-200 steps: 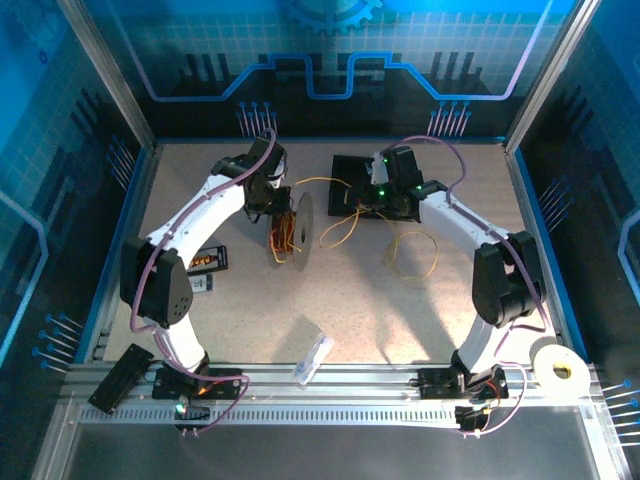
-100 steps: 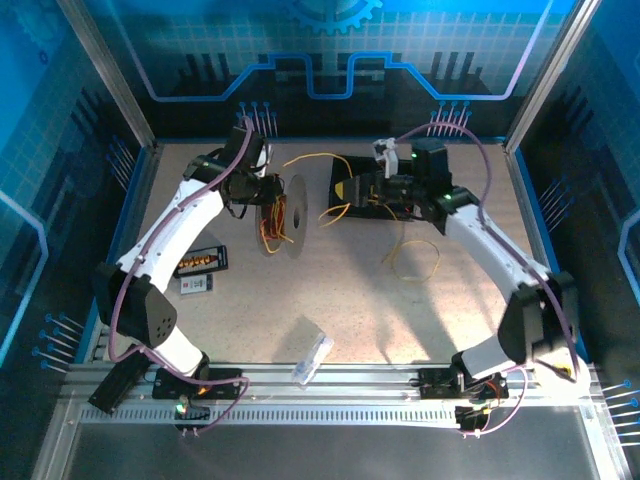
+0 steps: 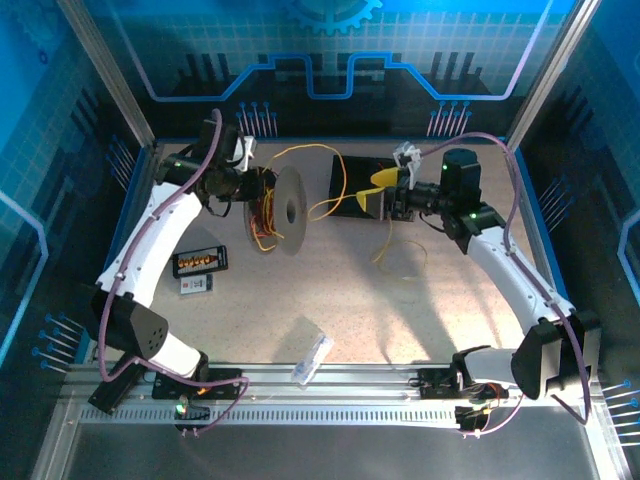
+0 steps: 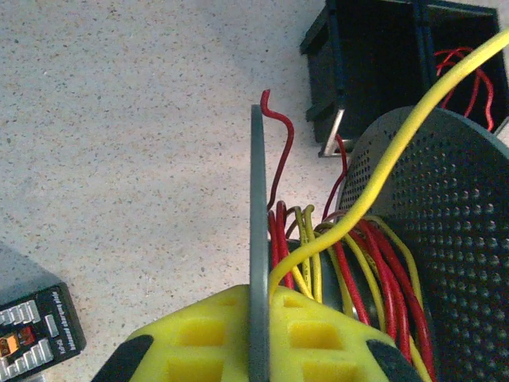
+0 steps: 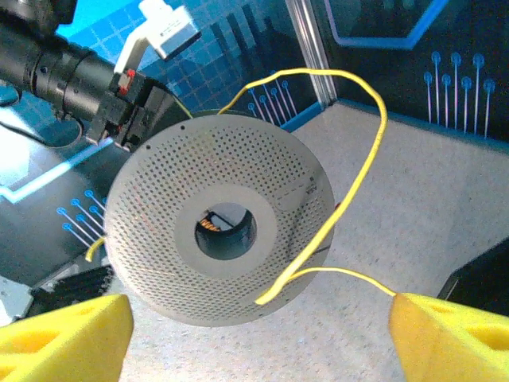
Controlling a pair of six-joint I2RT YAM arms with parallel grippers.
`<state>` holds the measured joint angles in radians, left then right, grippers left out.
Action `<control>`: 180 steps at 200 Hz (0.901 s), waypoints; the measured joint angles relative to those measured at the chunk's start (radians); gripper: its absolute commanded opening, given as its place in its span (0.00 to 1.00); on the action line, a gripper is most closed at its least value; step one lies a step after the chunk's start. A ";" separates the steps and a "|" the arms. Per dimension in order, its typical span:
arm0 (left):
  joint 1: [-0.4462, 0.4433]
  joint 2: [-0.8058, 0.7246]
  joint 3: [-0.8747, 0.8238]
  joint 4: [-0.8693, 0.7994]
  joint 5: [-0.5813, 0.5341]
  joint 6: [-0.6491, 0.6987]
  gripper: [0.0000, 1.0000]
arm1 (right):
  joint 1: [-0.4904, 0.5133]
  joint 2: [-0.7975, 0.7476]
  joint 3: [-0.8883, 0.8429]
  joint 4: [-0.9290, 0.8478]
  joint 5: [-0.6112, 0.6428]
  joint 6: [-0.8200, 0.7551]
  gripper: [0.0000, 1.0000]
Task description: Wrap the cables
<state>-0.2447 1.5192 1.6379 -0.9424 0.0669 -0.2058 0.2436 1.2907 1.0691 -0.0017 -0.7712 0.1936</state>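
1. Several turns of the cables [image 4: 358,270], red and yellow, already wound on the grey perforated spool [image 3: 285,210] — held on edge above the table [image 3: 420,320], near flange pinched by the left gripper [image 4: 256,318].
2. Could skew or slip out of that thin-edge pinch if tugged sideways.
3. Right gripper [image 5: 254,326] spread wide, gripping nothing; loose yellow strand [image 4: 429,111] arching past its right finger — could spring off the flange, unwind, or snag on the black box [image 3: 355,180].
4. Small device [image 4: 36,330]: lettering too blurred to read.

Robotics lab cell, blue circuit-patterned walls [image 3: 450,40], aluminium frame posts [image 3: 105,75], speckled tabletop [image 3: 400,310], slotted mounting rail [image 3: 370,382]
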 measured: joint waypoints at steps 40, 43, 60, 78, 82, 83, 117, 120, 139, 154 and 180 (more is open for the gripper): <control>0.021 -0.017 0.005 -0.010 0.070 -0.005 0.00 | 0.071 -0.061 -0.173 0.101 0.049 -0.199 0.73; 0.021 -0.017 0.006 -0.011 0.073 -0.005 0.00 | 0.073 -0.060 -0.174 0.097 0.058 -0.211 0.73; 0.023 -0.017 0.017 -0.024 0.090 -0.004 0.00 | 0.082 -0.060 -0.170 0.081 0.112 -0.322 0.77; 0.024 -0.017 0.033 -0.042 0.102 -0.002 0.00 | 0.103 -0.053 -0.140 0.032 0.178 -0.448 0.75; 0.024 -0.017 0.037 -0.045 0.106 -0.002 0.00 | 0.108 -0.048 -0.128 0.019 0.189 -0.475 0.74; 0.024 -0.017 0.037 -0.045 0.106 -0.002 0.00 | 0.109 -0.047 -0.125 0.015 0.191 -0.480 0.74; 0.026 -0.017 0.043 -0.049 0.125 -0.001 0.00 | 0.142 0.022 -0.016 -0.068 0.267 -0.708 0.73; 0.026 -0.017 0.043 -0.049 0.126 -0.002 0.00 | 0.143 0.031 -0.006 -0.076 0.269 -0.730 0.73; 0.026 -0.017 0.043 -0.048 0.139 -0.002 0.00 | 0.145 0.075 0.032 -0.102 0.270 -0.819 0.73; 0.026 -0.017 0.043 -0.048 0.151 -0.001 0.00 | 0.145 0.104 0.042 -0.104 0.265 -0.889 0.74; 0.026 -0.017 0.043 -0.048 0.170 -0.001 0.00 | 0.145 0.158 0.056 -0.104 0.264 -0.990 0.70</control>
<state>-0.2188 1.5021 1.6806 -0.9909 0.2367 -0.2070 0.3882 1.4490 1.1255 -0.1055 -0.5076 -0.7959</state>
